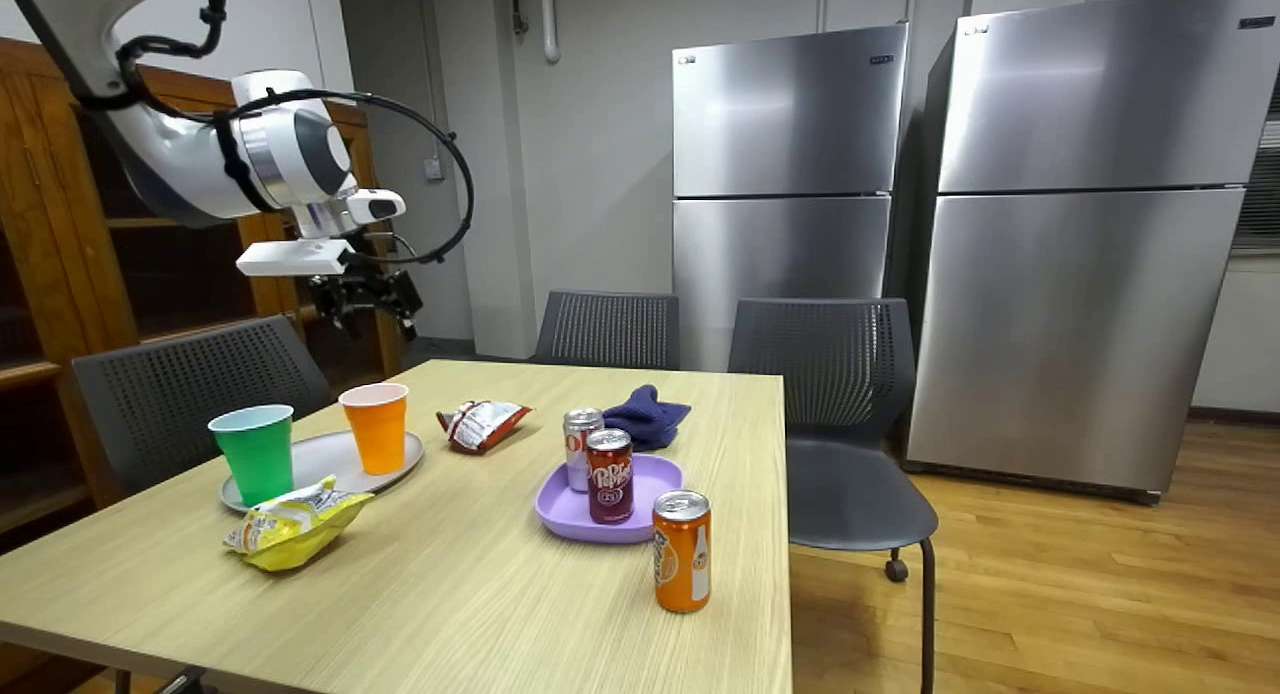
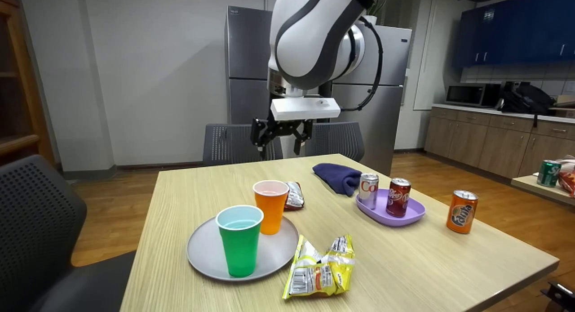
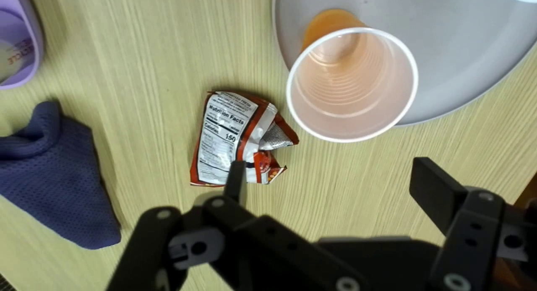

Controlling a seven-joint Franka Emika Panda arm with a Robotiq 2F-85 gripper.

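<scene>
My gripper [image 3: 329, 169] stands open with nothing between its fingers, high over the table in both exterior views. In the wrist view a red-and-white snack bag [image 3: 226, 140] lies flat below the left finger, whose tip overlaps the bag's lower edge in the picture. Beyond the gap stands an orange cup [image 3: 352, 85] at the edge of a grey plate [image 3: 453, 52]. The gripper [image 2: 279, 148] touches none of these. A green cup [image 2: 240, 249] shares that plate and holds some liquid. The orange cup looks hollow inside.
A yellow snack bag [image 2: 321, 271] lies beside the plate. A purple tray [image 1: 655, 474] bears a silver can [image 1: 578, 444] and a Dr Pepper can [image 1: 610, 479]. An orange Fanta can [image 1: 682, 554] stands beside it. A navy cloth [image 3: 58, 169] lies behind the tray. Chairs [image 1: 825, 374] surround the table.
</scene>
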